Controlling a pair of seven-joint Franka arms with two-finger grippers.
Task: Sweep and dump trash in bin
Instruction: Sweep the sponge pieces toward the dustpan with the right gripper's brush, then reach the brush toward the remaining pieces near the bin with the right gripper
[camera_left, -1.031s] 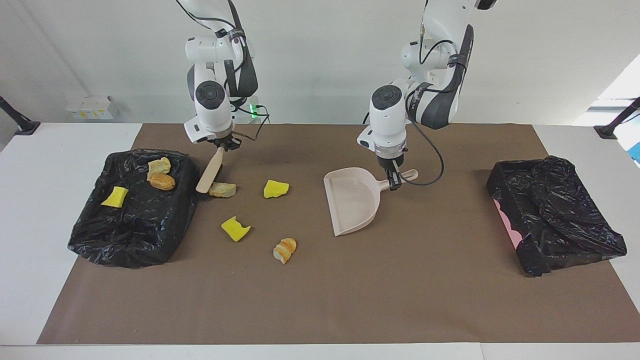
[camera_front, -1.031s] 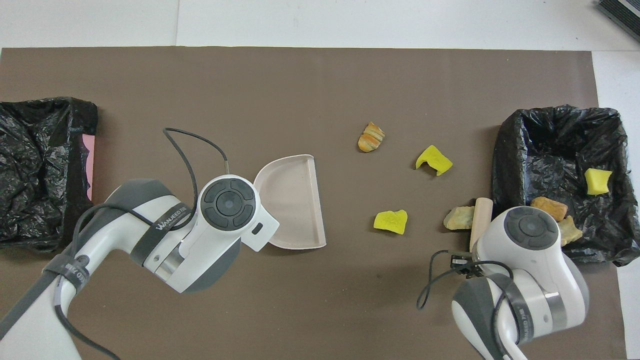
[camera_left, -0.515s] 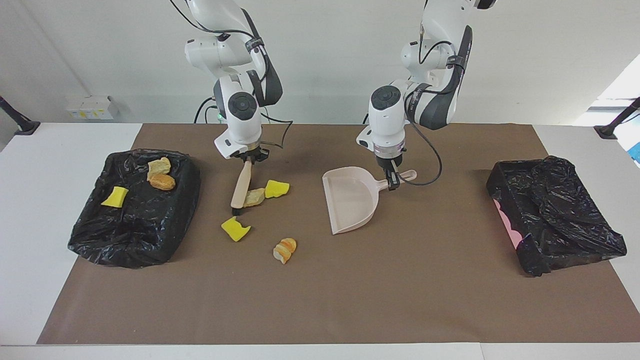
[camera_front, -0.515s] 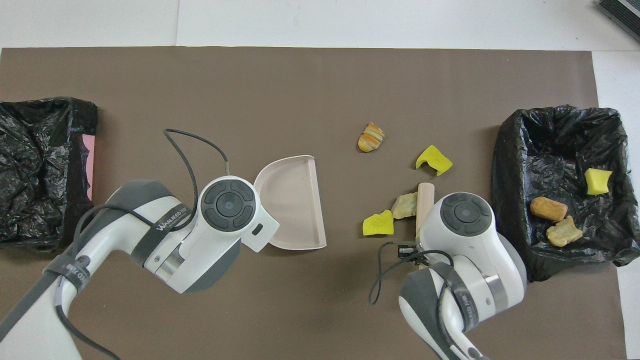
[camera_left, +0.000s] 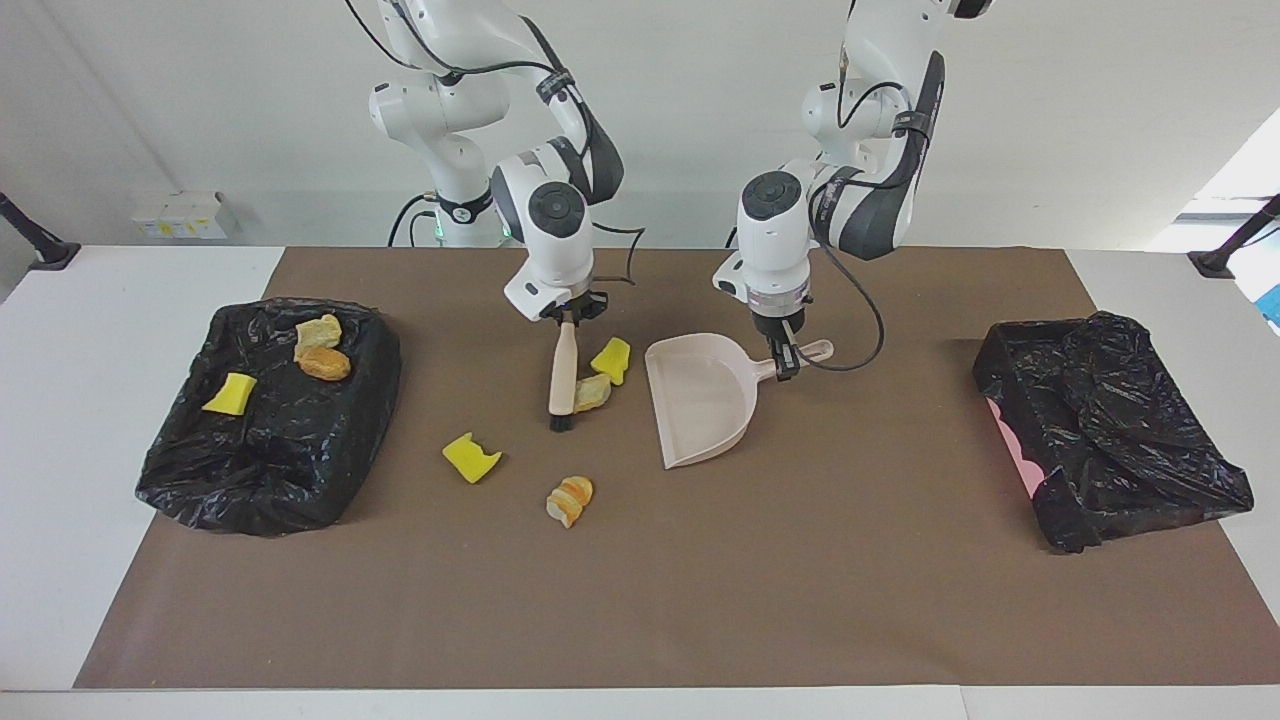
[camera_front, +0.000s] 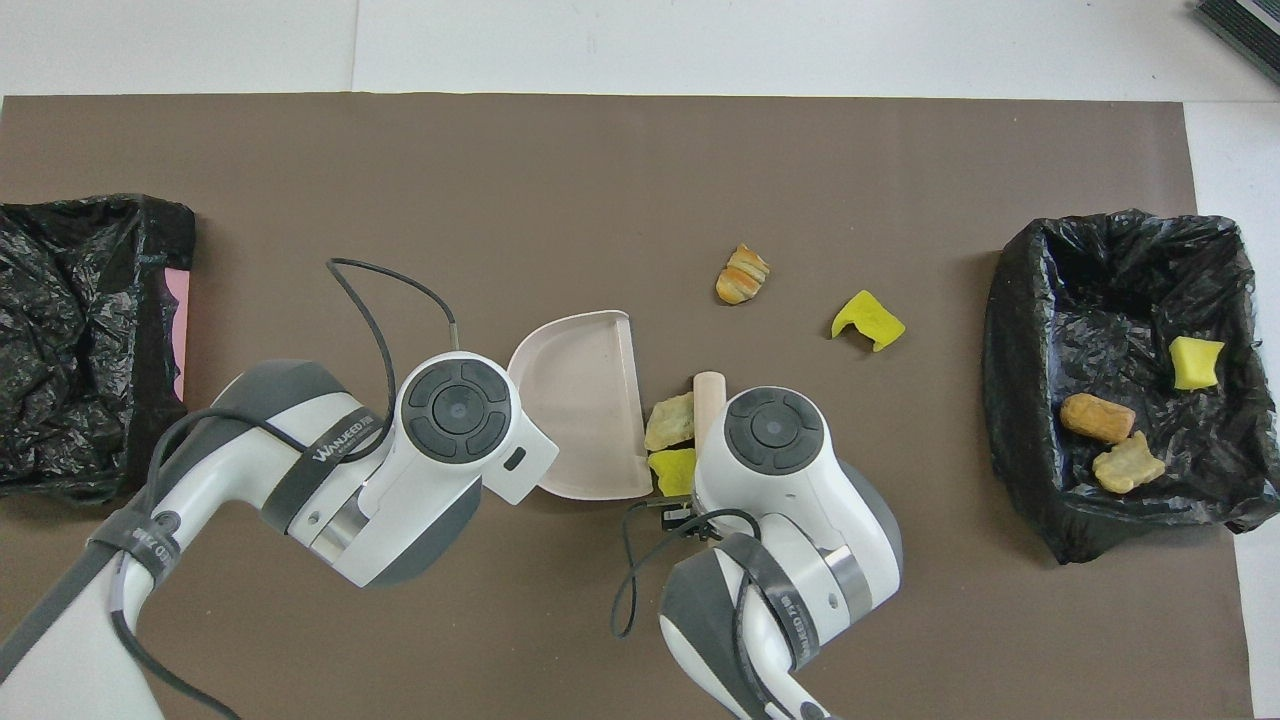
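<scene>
The trash (camera_left: 600, 375) looked light and soft — spongy yellow bits and crumbly bread-like chunks, likely to roll or tumble under bristles, so better pushed low and flat than pinched. Two scraps, one yellow and one tan, lay between the brush (camera_left: 562, 385) and the open mouth of the dustpan (camera_left: 700, 400), just beside its lip; whether they touched it was hard to tell. At about seven o'clock from the brush sat another yellow scrap (camera_left: 470, 458), and at six o'clock a striped orange chunk (camera_left: 570, 500). Three more lay in the black-lined bin (camera_left: 270, 460) at the right arm's end.

The right gripper (camera_left: 566, 315) was clamped on the brush handle; the left gripper (camera_left: 788, 365) was clamped on the dustpan's handle, steadying it.
</scene>
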